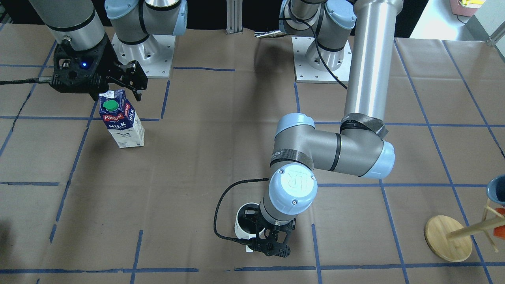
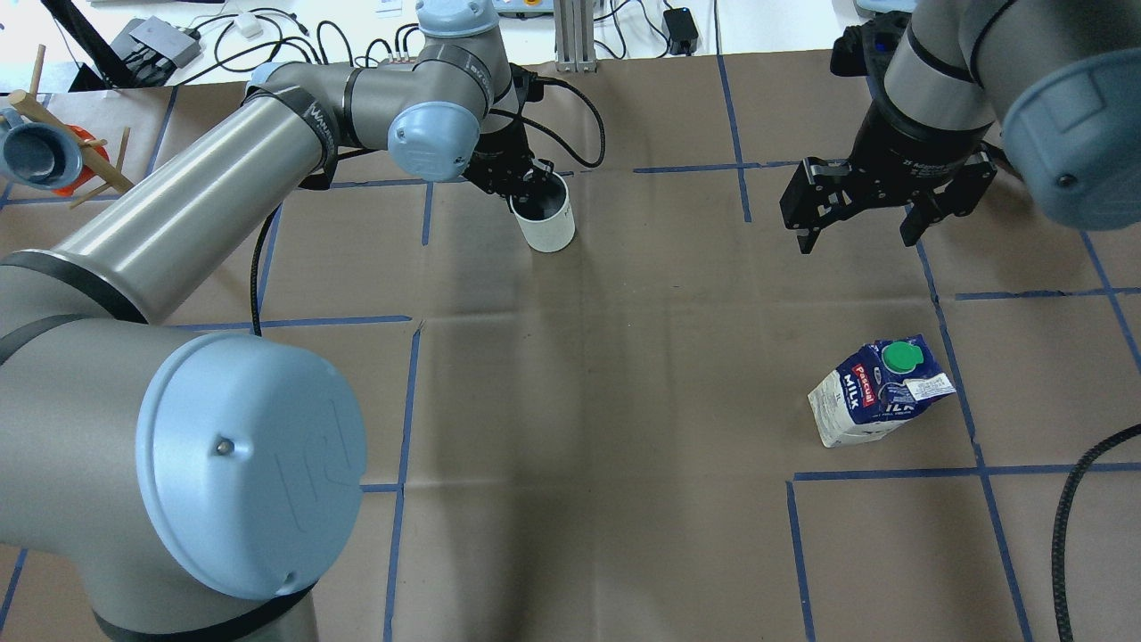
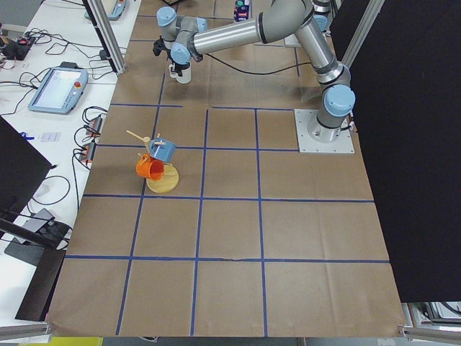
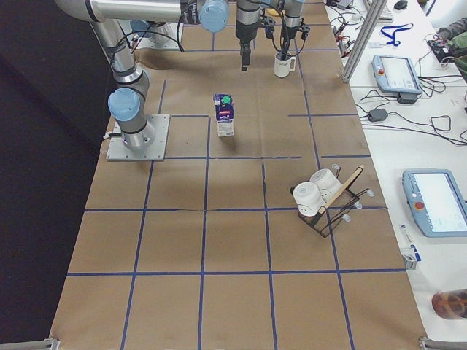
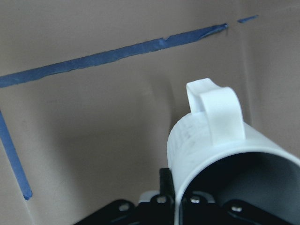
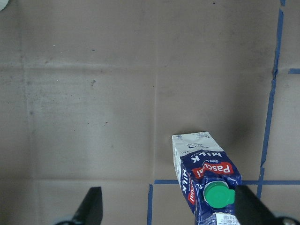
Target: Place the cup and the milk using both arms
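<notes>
The white cup [image 2: 548, 223] is at the far middle of the table, its handle turned away from the arm. My left gripper [image 2: 533, 185] is shut on its rim, one finger inside. I cannot tell whether the cup rests on the paper. It also shows in the front view [image 1: 244, 225] and at the lower right of the left wrist view [image 5: 220, 159]. The milk [image 2: 878, 392] stands upright and free on the right side, green cap up. My right gripper [image 2: 860, 227] hangs open and empty above it. In the right wrist view the milk [image 6: 208, 180] is low, between the fingers [image 6: 91, 208].
A wooden mug tree [image 1: 449, 236] with a blue and an orange cup stands at the table's left end. A rack with white cups [image 4: 321, 200] stands near the right end. Both arm bases [image 1: 321, 59] are bolted at the robot's edge. Blue tape lines grid the brown paper.
</notes>
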